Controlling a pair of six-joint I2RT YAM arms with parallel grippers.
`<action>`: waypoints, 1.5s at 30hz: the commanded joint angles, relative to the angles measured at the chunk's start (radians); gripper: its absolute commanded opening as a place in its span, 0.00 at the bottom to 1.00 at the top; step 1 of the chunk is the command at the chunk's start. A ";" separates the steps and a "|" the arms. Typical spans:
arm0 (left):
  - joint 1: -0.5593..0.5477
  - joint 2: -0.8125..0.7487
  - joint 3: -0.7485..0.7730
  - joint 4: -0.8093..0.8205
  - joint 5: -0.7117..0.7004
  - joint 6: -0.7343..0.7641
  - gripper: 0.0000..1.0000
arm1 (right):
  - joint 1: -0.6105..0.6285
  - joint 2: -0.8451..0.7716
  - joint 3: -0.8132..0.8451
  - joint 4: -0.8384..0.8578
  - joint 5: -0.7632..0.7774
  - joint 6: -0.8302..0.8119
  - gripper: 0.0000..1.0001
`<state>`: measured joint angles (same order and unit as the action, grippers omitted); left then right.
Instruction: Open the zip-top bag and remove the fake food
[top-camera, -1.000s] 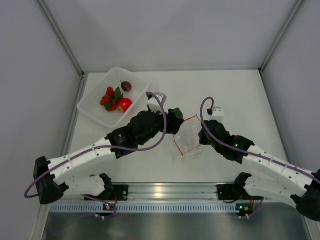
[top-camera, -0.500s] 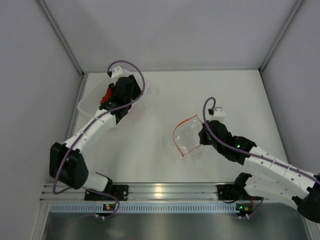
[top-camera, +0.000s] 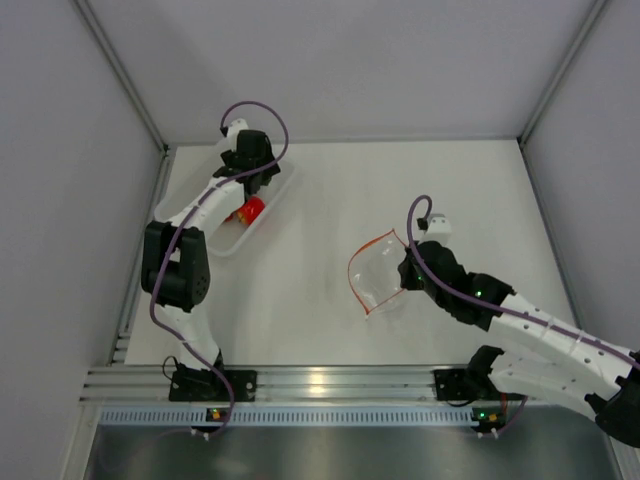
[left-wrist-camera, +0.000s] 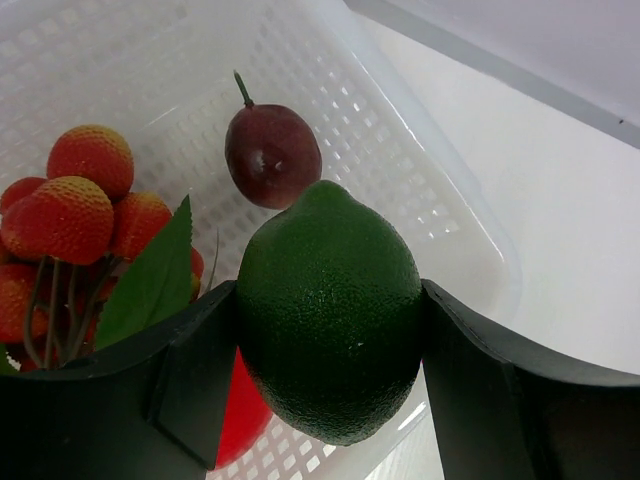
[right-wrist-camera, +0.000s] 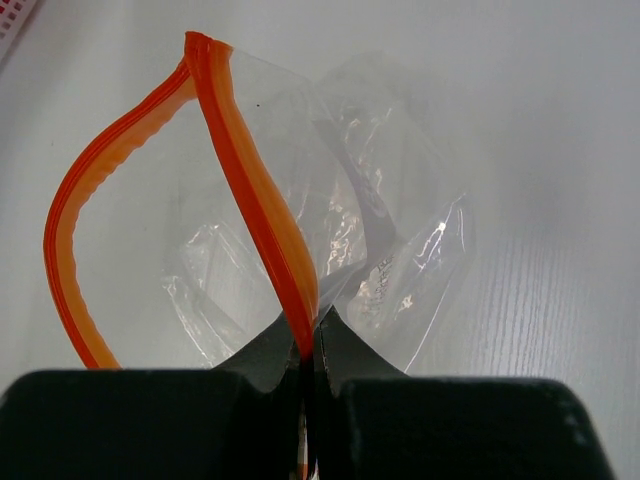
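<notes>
Two dark jaws pinch a green fruit (left-wrist-camera: 330, 300) from left and right, holding it above a white perforated basket (left-wrist-camera: 420, 190). In the basket, just behind the green fruit, lies a maroon fruit (left-wrist-camera: 272, 155) with a thin stem. To the left sits a cluster of red-orange balls (left-wrist-camera: 70, 215) with a green leaf (left-wrist-camera: 155, 280). A red piece (left-wrist-camera: 240, 415) shows partly under the left jaw. The white tabletop (left-wrist-camera: 560, 230) lies to the right.

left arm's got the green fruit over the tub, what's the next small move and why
Probably open the left claw and let the green fruit drop. It is clamped right above the tub, where the maroon fruit and red berries already lie, so it should land inside. The right claw pinches the orange strip of the bag, which looks empty.
</notes>
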<state>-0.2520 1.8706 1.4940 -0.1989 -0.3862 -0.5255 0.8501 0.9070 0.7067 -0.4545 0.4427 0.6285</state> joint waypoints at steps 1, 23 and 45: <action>0.010 0.024 0.049 0.000 0.029 0.016 0.70 | 0.000 -0.017 0.022 0.007 0.024 -0.029 0.00; 0.008 -0.436 -0.261 -0.066 0.382 -0.028 0.98 | -0.324 0.352 0.444 -0.147 0.367 -0.527 0.05; 0.008 -0.935 -0.449 -0.468 0.368 0.186 0.98 | -0.368 1.123 0.936 -0.243 0.487 -0.518 0.42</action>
<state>-0.2485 0.9710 1.0477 -0.6117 -0.0139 -0.4091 0.4622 2.0380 1.5860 -0.6388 0.9073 0.0574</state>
